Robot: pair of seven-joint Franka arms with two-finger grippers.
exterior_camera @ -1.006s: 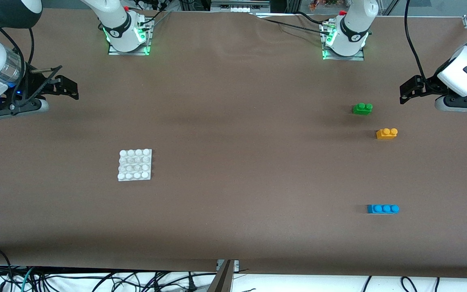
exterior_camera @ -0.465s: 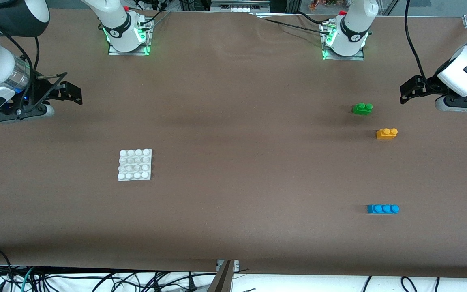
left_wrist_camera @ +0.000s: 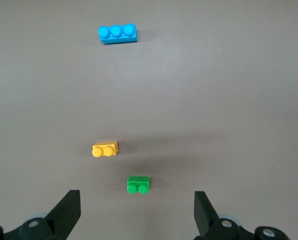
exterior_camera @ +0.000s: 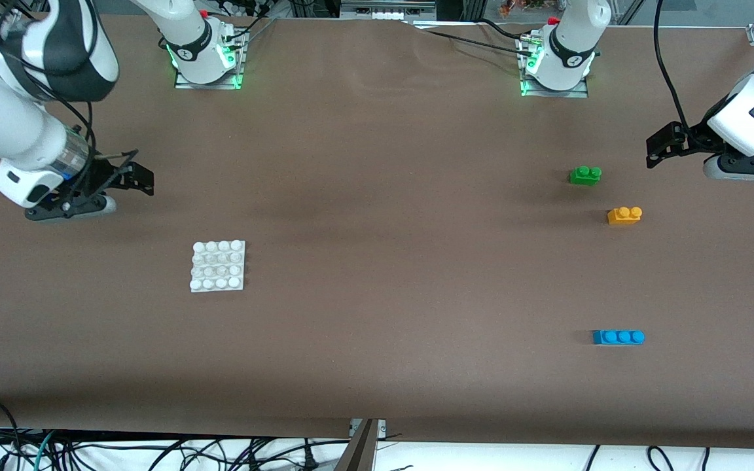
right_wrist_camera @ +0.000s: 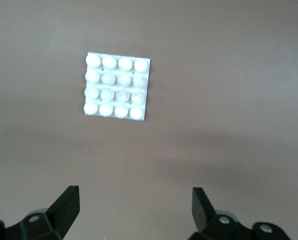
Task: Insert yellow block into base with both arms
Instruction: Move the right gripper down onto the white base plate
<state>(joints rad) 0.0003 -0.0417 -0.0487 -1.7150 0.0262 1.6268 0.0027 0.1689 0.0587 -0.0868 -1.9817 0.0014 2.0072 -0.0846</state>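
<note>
- yellow block: on table, beside green brick.
- base: toward right arm's end.
- left gripper: fingers spread, empty.
- right gripper: fingers spread, empty.

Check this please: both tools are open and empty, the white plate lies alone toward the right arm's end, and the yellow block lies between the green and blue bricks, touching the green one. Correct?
One detail is wrong: the yellow block does not touch the green brick; the front view shows bare table between them. The rest stands: the left tool and right tool are open and empty, the white plate lies alone, and the blue brick lies nearest the camera.
</note>
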